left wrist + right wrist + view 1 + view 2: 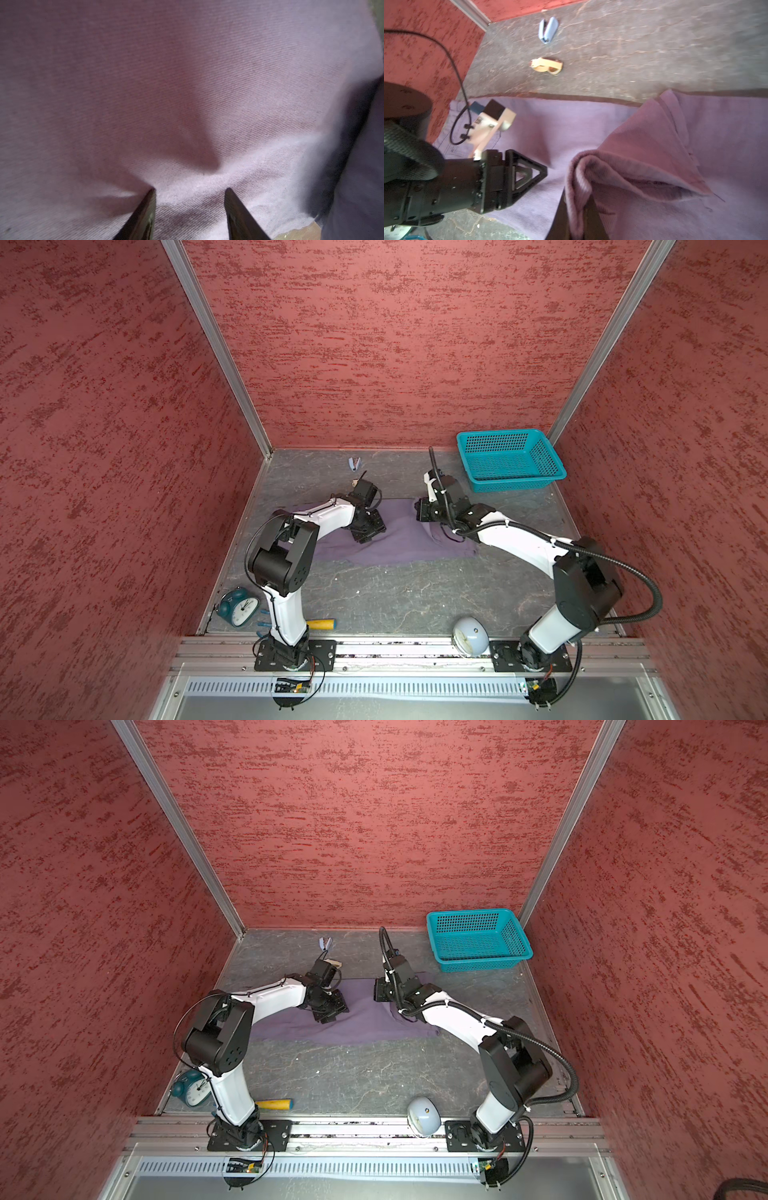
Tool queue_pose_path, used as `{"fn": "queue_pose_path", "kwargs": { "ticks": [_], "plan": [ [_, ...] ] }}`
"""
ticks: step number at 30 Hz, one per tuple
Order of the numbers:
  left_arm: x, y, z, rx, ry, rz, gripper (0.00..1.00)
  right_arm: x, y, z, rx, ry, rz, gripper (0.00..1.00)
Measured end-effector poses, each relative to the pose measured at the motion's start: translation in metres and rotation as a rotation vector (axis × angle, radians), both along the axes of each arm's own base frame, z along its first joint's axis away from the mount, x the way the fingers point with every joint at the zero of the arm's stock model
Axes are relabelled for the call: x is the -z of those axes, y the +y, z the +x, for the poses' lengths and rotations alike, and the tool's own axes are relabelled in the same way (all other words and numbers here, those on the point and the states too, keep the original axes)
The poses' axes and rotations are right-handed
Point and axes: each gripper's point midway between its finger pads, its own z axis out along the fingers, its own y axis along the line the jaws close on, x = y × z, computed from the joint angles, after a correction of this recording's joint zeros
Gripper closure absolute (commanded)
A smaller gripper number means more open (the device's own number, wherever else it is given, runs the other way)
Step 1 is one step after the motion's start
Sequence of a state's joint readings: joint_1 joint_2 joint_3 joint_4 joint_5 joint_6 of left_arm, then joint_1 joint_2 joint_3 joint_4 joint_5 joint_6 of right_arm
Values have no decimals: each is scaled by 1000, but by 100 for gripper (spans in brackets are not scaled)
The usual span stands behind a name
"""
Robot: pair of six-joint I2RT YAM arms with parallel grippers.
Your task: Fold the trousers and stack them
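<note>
The trousers (pixel 399 541) (pixel 365 1025) are a muted purple cloth spread across the middle of the table in both top views. My left gripper (pixel 363 536) (pixel 190 190) points down onto their left half. It is open, both dark fingertips (pixel 152 192) press into the flat fabric (pixel 187 83), and nothing is pinched between them. My right gripper (pixel 419 508) (pixel 577 216) is at the far edge of the right half, shut on a bunched fold of the trousers (pixel 623 162) that is lifted off the layer beneath. The left gripper (pixel 529 176) also shows in the right wrist view.
A teal plastic basket (pixel 511 460) (pixel 478 940) stands at the back right. A small blue-grey clip (pixel 548 30) and a tan tape-like piece (pixel 547 65) lie behind the trousers. Near the front rail are a teal alarm clock (pixel 239 605), a yellow-handled tool (pixel 320 624) and a pale dome-shaped object (pixel 469 637).
</note>
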State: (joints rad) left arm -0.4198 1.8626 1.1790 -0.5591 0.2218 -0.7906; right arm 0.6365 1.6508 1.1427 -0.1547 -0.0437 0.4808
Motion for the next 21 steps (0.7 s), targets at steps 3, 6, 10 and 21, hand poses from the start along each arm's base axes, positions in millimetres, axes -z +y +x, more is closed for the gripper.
{"fn": "queue_pose_path", "kwargs": {
  "ticks": [3,6,10,21],
  "plan": [
    [0,0,0,-2,-1,-1,47,5,14,-3,-27,3,-3,100],
    [0,0,1,-4,0,-2,47,17,23,-7,-49,22,-22,100],
    [0,0,1,-6,0,-3,45,39,31,-11,-74,52,-55,93],
    [-3,4,7,-24,-13,-12,33,62,57,-34,-173,85,-82,45]
  ]
}}
